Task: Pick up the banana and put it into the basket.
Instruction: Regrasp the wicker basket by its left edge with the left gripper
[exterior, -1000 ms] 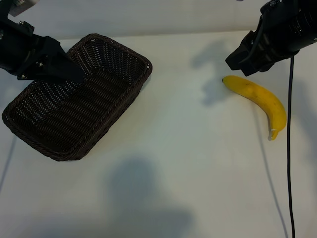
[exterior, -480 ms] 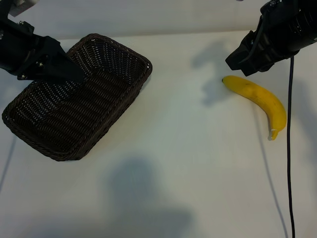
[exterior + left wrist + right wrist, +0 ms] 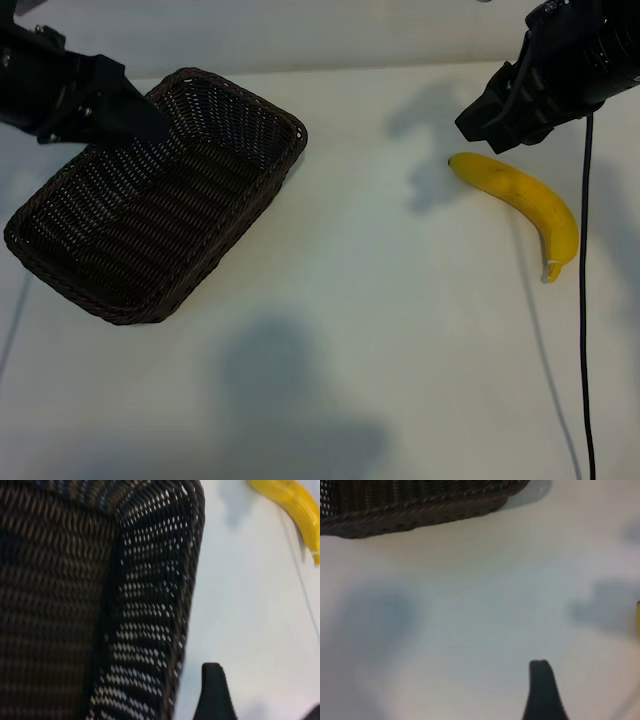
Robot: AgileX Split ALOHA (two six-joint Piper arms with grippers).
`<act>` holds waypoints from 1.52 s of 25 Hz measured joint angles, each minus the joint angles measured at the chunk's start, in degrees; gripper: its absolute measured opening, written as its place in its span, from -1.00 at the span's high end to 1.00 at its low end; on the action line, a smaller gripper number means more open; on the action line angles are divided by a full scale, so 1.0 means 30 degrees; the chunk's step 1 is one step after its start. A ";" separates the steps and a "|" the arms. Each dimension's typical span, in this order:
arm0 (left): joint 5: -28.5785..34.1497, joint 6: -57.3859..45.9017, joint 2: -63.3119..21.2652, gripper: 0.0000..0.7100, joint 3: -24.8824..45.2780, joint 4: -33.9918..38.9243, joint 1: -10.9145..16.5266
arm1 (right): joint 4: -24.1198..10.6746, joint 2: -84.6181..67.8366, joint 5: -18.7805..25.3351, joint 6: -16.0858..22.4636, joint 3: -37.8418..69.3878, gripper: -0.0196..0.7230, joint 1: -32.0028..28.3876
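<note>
The banana [image 3: 520, 203] is lying bare on the table at the right, well apart from the basket [image 3: 160, 205], just beneath the right gripper [image 3: 478, 130], hovering spread and empty; light, firm-skinned but bruisable, it is probably best pinched gently mid-body.

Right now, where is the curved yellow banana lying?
In the exterior view the curved yellow banana lies on the white table at the right, just below the right gripper, well apart from the dark wicker basket.

A white table [image 3: 380, 330] lies under everything — a thin black cable [image 3: 584, 300] trails across it below the right pincer.
</note>
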 joint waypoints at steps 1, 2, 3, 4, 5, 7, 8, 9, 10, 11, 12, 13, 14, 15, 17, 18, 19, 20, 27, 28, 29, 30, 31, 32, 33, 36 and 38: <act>0.0729 -0.0480 -0.0110 -0.51 0.0000 0.0220 0.0044 | 0.0000 0.0000 0.0000 0.0000 0.0000 -0.32 0.0000; 0.1295 -0.0976 -0.0342 -0.51 0.0000 0.0635 0.0123 | 0.0000 0.0000 0.0000 0.0000 0.0000 -0.32 0.0000; 0.1465 -0.1466 -0.0735 -0.50 0.0048 0.1224 0.0229 | 0.0000 0.0000 0.0000 0.0000 0.0000 -0.32 0.0000; 0.1465 -0.2098 -0.1265 -0.50 0.0096 0.1715 0.0336 | 0.0000 0.0000 0.0000 0.0000 0.0000 -0.32 0.0000; 0.1421 -0.2775 -0.1840 -0.49 0.0274 0.2325 0.0481 | 0.0000 0.0000 0.0000 0.0000 0.0000 -0.32 0.0000; 0.1336 -0.3949 -0.3514 -0.48 0.0931 0.3543 0.0939 | 0.0000 0.0000 0.0000 0.0000 0.0000 -0.32 0.0000; 0.1277 -0.4556 -0.4247 -0.48 0.1314 0.4070 0.1236 | 0.0000 0.0000 0.0000 0.0000 0.0000 -0.32 0.0000; 0.1254 -0.5167 -0.5079 -0.48 0.1866 0.4729 0.1534 | 0.0000 0.0000 0.0000 0.0000 0.0000 -0.32 0.0000; 0.1206 -0.5695 -0.5822 -0.48 0.2525 0.5488 0.1959 | 0.0000 0.0000 0.0000 0.0000 0.0000 -0.32 0.0000; 0.1009 -0.6321 -0.6457 -0.48 0.3167 0.6161 0.2440 | 0.0000 0.0000 0.0000 0.0000 0.0000 -0.32 0.0000; 0.0823 -0.6938 -0.6899 -0.48 0.4032 0.7021 0.2890 | 0.0000 0.0000 -0.0017 0.0000 0.0000 -0.32 0.0000; 0.0411 -0.7435 -0.7333 -0.48 0.4967 0.7775 0.3463 | 0.0000 0.0000 -0.0017 0.0000 0.0000 -0.32 0.0000; -0.0185 -0.7987 -0.7714 -0.48 0.5929 0.8373 0.4046 | 0.0000 0.0000 -0.0017 0.0000 0.0000 -0.32 0.0000; -0.0988 -0.8427 -0.7998 -0.48 0.6721 0.8638 0.4642 | 0.0000 0.0000 -0.0031 0.0000 0.0000 -0.32 0.0000; -0.2552 -0.8999 -0.8528 -0.48 0.8368 0.8734 0.5673 | 0.0000 0.0000 -0.0037 0.0000 0.0000 -0.32 0.0000; -0.3360 -0.9307 -0.8634 -0.48 0.8942 0.8592 0.6179 | 0.0000 0.0000 -0.0037 0.0000 0.0000 -0.32 0.0000; -0.4219 -0.9564 -0.8652 -0.48 0.9564 0.8438 0.6560 | 0.0000 0.0000 -0.0037 0.0000 0.0000 -0.32 0.0000; -0.4913 -0.9762 -0.8605 -0.48 1.0138 0.8166 0.6949 | 0.0000 0.0000 -0.0037 0.0000 0.0000 -0.32 0.0000; -0.8530 -0.9608 -0.6487 -0.48 1.1781 0.4605 0.7516 | 0.0000 0.0000 -0.0037 0.0000 0.0000 -0.32 0.0000; -0.8781 -0.9280 -0.5941 -0.48 1.1787 0.3891 0.7516 | 0.0000 0.0000 -0.0037 0.0000 0.0000 -0.32 0.0000; -0.8901 -0.8760 -0.5400 -0.48 1.1787 0.3273 0.7516 | 0.0000 0.0000 -0.0037 0.0000 0.0000 -0.32 0.0000; -0.9029 -0.8164 -0.4953 -0.48 1.1787 0.2481 0.7516 | 0.0000 0.0000 -0.0037 0.0000 0.0000 -0.32 0.0000; -0.9171 -0.7661 -0.4458 -0.48 1.1787 0.1688 0.7516 | 0.0000 0.0000 -0.0037 0.0000 0.0000 -0.32 0.0000; -0.9314 -0.7040 -0.4001 -0.48 1.1787 0.0924 0.7516 | 0.0000 0.0000 -0.0037 0.0000 0.0000 -0.32 0.0000; -0.9456 -0.6448 -0.3645 -0.48 1.1787 0.0330 0.7516 | 0.0000 0.0000 -0.0037 0.0000 0.0000 -0.32 0.0000; -0.9905 -0.4968 -0.2498 -0.48 1.1809 -0.1583 0.7516 | 0.0000 0.0000 -0.0037 0.0000 0.0000 -0.32 0.0000; -1.0116 -0.4288 -0.1836 -0.48 1.1809 -0.2285 0.7516 | 0.0000 0.0000 -0.0037 0.0000 0.0000 -0.32 0.0000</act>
